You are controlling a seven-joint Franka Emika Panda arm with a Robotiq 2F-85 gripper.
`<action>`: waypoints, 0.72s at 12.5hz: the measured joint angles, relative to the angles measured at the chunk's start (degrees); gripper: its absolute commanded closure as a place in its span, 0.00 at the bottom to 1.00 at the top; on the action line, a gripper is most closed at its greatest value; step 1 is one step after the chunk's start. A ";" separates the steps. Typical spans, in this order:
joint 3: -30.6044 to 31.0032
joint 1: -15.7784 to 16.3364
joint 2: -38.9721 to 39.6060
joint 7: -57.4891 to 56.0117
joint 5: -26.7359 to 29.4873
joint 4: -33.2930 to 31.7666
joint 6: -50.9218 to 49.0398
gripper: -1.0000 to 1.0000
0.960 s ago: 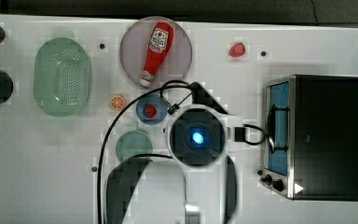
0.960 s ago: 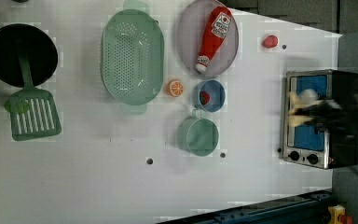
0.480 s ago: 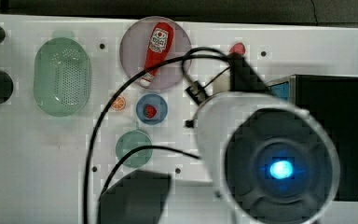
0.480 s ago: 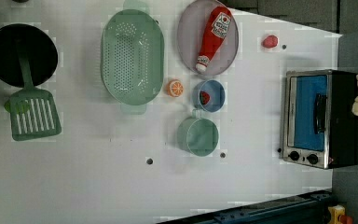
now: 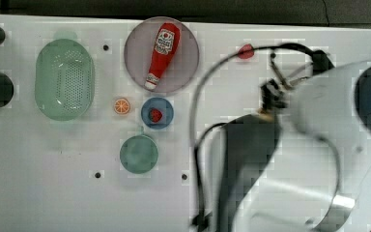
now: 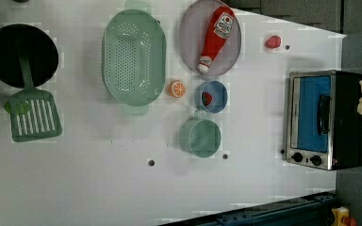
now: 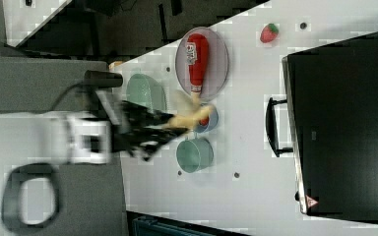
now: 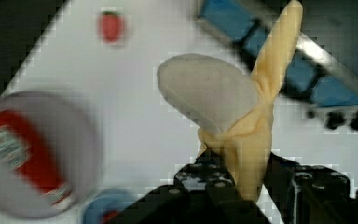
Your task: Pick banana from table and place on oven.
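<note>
From the left view, starting at the left view's left: a black pan [image 6: 21,54] with a green spatula [image 6: 30,115] lying across it, then the green colander [image 6: 133,57], a little orange slice [image 6: 176,88] just beside it, and the grey plate [image 6: 191,37] with the ketchup bottle [image 6: 216,35] lying on it. Below the plate sits a blue bowl [image 6: 219,92] with a strawberry in it, and a green cup [image 6: 200,137] near that. A loose red strawberry [image 6: 273,41] sits on the worktop [image 6: 99,188] further along, and the oven [image 6: 323,120] is at the left view's right, door shut.

The banana [image 8: 254,135] is off the worktop. In the wrist view my gripper [image 8: 235,186] is clamped on its lower end, peel flaps spread open, with the oven's blue door behind it. In the left view I can see a pale yellow bit poking in at the right edge, past the oven's black body; I think that's the banana, but it's cropped. The arm [image 5: 319,125] covers the top view's right side.
</note>
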 measured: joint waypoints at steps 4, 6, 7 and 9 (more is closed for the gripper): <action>-9.50 -1.37 6.81 -13.15 0.84 -1.90 5.12 0.73; -14.56 -1.62 9.20 -20.42 -0.19 -2.24 9.54 0.73; -16.77 -1.87 10.21 -23.68 -0.21 -2.24 10.23 0.73; -19.23 -3.45 13.10 -29.93 -0.27 -1.45 13.05 0.73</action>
